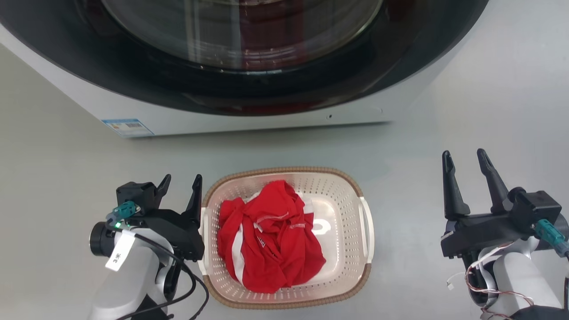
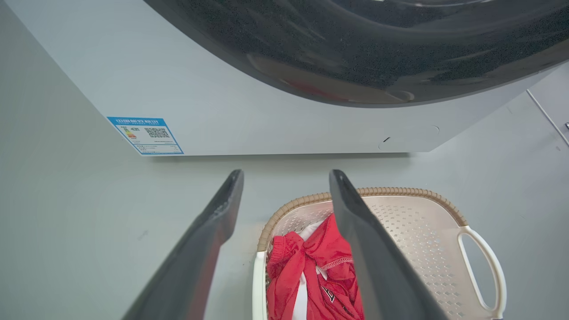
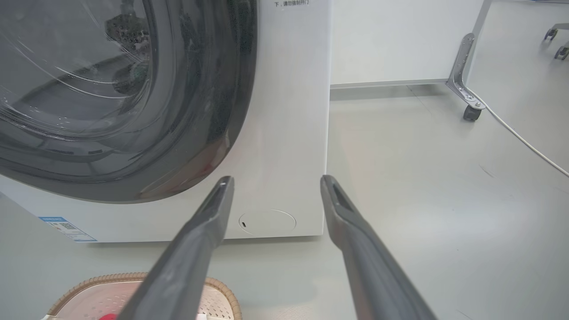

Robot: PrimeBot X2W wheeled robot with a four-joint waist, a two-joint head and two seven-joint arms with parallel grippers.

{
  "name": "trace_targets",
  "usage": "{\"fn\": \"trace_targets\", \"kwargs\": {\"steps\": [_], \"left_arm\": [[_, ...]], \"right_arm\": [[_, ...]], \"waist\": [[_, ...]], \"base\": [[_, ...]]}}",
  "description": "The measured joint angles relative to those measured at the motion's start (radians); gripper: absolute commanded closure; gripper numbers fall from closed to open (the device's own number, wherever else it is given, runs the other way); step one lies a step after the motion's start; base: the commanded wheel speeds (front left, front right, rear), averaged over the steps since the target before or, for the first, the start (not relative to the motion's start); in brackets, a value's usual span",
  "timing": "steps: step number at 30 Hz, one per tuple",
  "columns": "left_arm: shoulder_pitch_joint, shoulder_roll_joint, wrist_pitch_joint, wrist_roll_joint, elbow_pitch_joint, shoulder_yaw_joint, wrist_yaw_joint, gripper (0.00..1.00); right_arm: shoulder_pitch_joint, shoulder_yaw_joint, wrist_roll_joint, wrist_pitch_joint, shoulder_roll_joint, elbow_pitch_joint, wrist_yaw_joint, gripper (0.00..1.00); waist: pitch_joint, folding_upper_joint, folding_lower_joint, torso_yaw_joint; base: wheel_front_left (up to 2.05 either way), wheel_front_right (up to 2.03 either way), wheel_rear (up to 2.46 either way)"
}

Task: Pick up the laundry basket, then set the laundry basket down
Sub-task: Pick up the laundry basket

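The laundry basket (image 1: 342, 195) stands on the grey floor in front of the washing machine, cream-white with perforated walls, a brown woven-look rim and white side handles. Red and white clothes (image 1: 269, 240) fill its left and middle. My left gripper (image 1: 181, 182) is open right beside the basket's left handle, its inner finger over the basket's left edge. In the left wrist view the basket (image 2: 413, 222) lies under my left gripper (image 2: 286, 175). My right gripper (image 1: 466, 158) is open well to the right of the basket, holding nothing. The right wrist view catches the basket's rim (image 3: 222, 289) below my right gripper (image 3: 276, 180).
The white washing machine (image 1: 249, 120) with its dark round door (image 1: 244, 53) stands just behind the basket. A white panel on a castor (image 3: 470, 113) and a cable (image 3: 524, 142) lie on the floor at the far right. Bare floor spreads either side of the basket.
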Motion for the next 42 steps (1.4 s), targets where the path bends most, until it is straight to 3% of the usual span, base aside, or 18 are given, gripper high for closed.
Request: {"fn": "trace_targets", "kwargs": {"steps": [7,8,12,21,30,42], "left_arm": [[0.114,0.026,0.000,0.038,-0.146,0.034,0.042,0.00],[0.184,0.040,0.000,0.057,-0.219,0.038,0.061,0.00],[0.264,0.054,0.000,0.095,-0.341,0.045,0.092,0.00],[0.396,0.085,0.000,0.134,-0.588,0.066,0.148,0.00],[0.487,0.109,0.000,0.168,-0.725,0.078,0.171,0.00],[0.587,0.107,0.014,0.157,-0.807,0.101,0.197,0.00]], "right_arm": [[0.043,-0.005,-0.006,0.000,0.000,0.027,0.000,0.00],[0.069,-0.004,-0.006,0.000,0.000,0.031,0.000,0.00],[0.115,0.000,-0.012,0.000,0.000,0.013,0.000,0.00],[0.145,0.004,-0.016,0.000,0.000,-0.051,0.008,0.00],[0.197,0.006,-0.016,0.000,0.004,-0.054,0.008,0.00],[0.252,0.012,-0.013,0.000,0.007,-0.049,0.008,0.00]], "waist": [[-0.134,-0.0001,-0.0001,0.012],[-0.194,-0.0001,-0.0001,0.011],[-0.263,-0.0001,-0.0002,0.009],[-0.349,-0.0002,0.0000,0.004],[-0.385,-0.0001,0.0001,0.004],[-0.427,-0.0002,0.0000,-0.007]], "base": [[0.00,0.00,0.00],[0.00,0.00,0.00],[0.00,0.00,0.00],[0.00,0.00,0.00],[0.00,0.00,0.00],[0.00,0.00,0.00]]}}
